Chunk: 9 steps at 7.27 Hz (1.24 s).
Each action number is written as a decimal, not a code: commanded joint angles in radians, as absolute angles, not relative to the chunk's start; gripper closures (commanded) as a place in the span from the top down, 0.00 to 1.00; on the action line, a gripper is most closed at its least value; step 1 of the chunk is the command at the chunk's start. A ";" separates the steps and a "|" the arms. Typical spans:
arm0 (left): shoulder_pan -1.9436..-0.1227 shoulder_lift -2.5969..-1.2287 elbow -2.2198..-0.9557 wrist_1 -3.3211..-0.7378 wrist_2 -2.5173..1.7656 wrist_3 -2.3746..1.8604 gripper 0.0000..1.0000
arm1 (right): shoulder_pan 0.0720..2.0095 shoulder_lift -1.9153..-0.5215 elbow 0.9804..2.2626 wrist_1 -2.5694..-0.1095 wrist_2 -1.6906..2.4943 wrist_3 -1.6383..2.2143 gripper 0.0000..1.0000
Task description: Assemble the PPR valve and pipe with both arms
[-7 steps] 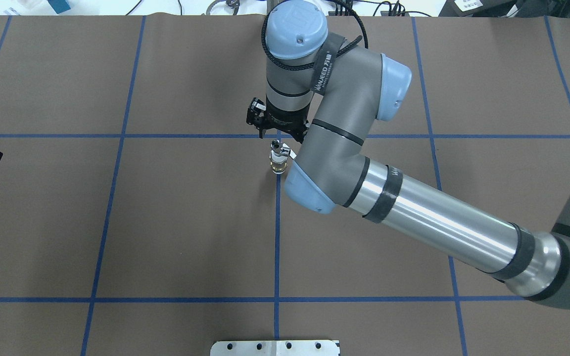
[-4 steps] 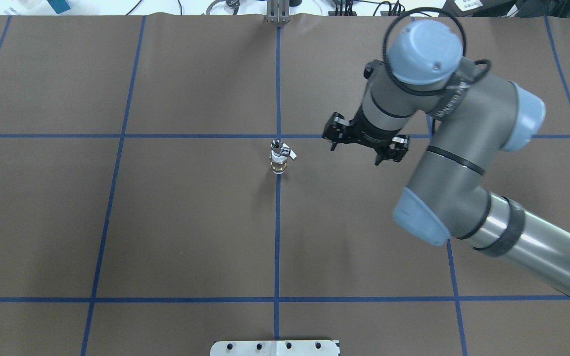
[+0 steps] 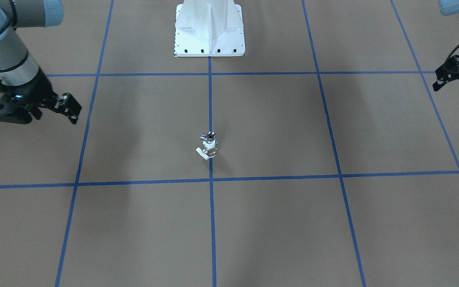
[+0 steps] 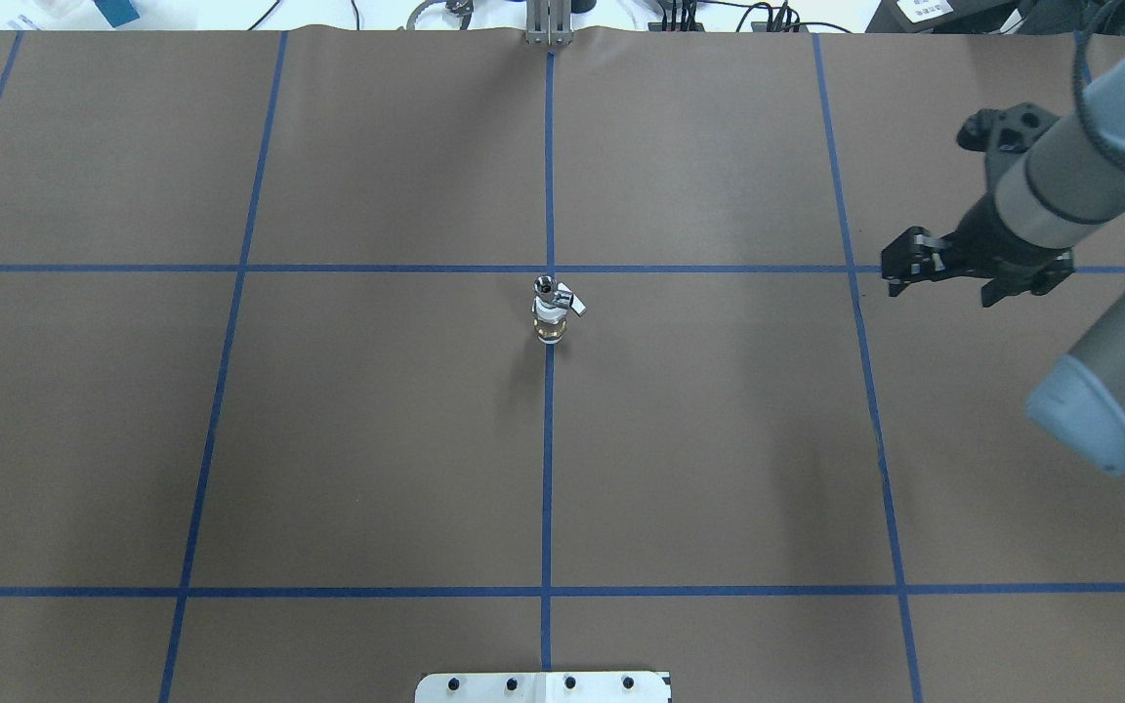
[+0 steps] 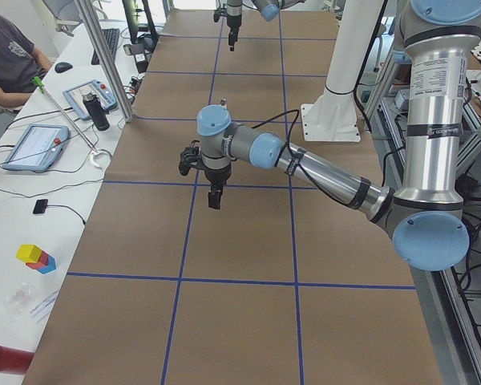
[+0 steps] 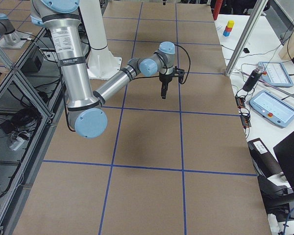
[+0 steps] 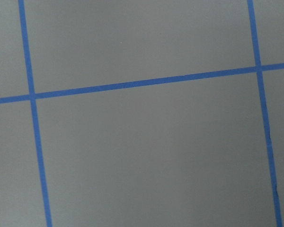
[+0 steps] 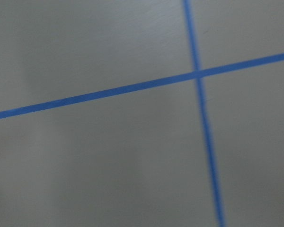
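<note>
The PPR valve (image 4: 550, 320), white with a brass middle and a pale tab handle, stands upright on the blue centre tape line. The silver pipe (image 4: 545, 286) sits on top of it; the front-facing view shows the same stack, pipe (image 3: 210, 136) above valve (image 3: 210, 150). My right gripper (image 4: 953, 278) hangs open and empty far to the right of the stack, on that view's left (image 3: 38, 111). My left gripper (image 3: 456, 85) is at the opposite table side, open and empty, and outside the overhead view. Both wrist views show only brown mat and blue tape.
The white pedestal base (image 3: 209, 28) stands on the robot's side of the table. Blue tape lines (image 4: 548, 469) divide the brown mat into squares. A person (image 5: 8, 56) sits at a side desk with tablets (image 5: 32, 144) beyond the table's far edge.
My right arm has swung away from just above the stack to the right edge of the overhead view, gripper open. The valve and pipe have stayed upright. The left gripper has left that view.
</note>
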<state>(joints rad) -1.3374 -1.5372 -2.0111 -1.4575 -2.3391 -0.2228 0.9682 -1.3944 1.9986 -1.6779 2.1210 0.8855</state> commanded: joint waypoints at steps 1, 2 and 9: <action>-1.425 -1.506 -1.965 -1.457 -2.368 -0.061 1.00 | 1.194 -1.546 1.977 -1.678 2.262 0.520 1.00; -1.440 -1.506 -1.919 -1.462 -2.364 -0.002 1.00 | 1.278 -1.589 1.958 -1.680 2.298 0.411 1.00; -1.514 -1.563 -1.861 -1.336 -2.368 0.049 1.00 | 1.396 -1.640 1.905 -1.678 2.364 0.256 1.00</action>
